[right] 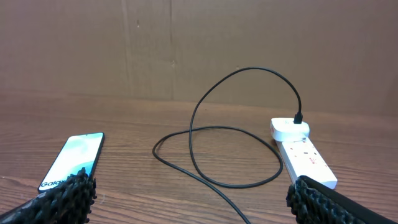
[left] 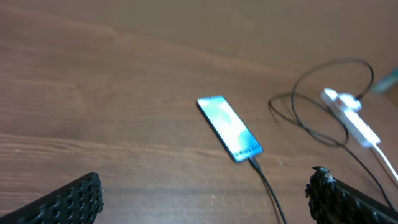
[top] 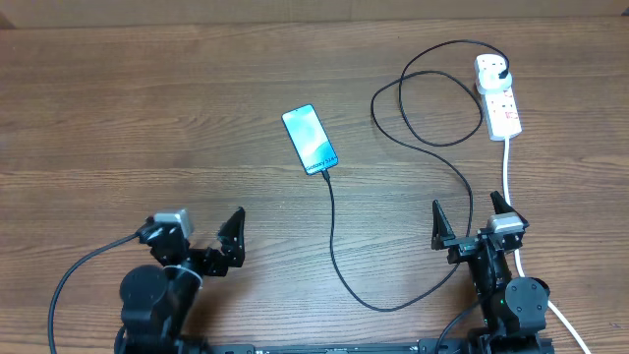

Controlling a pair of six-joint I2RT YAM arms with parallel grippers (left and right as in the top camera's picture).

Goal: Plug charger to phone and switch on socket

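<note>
Overhead view: thin black charger cable [top: 332,226] appears seated in slim cyan-screened phone [top: 310,140]; white oblong socket [top: 498,95], well right of phone, shows no readable switch state. Both the left hand [top: 201,228] and right hand [top: 469,211] stand wide, empty.

Matt wood-grain table [top: 118,118]; glossy phone [top: 310,140] screen; socket [top: 499,103] probably plastic.

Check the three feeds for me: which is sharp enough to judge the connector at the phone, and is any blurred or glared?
Overhead: sharp and evenly lit, the charger traceable right up to the phone. Left wrist: soft throughout, the phone's screen blown out pale, the socket smeared. Right wrist: crisp, socket markings clear, but the phone's near end is out of sight.
</note>
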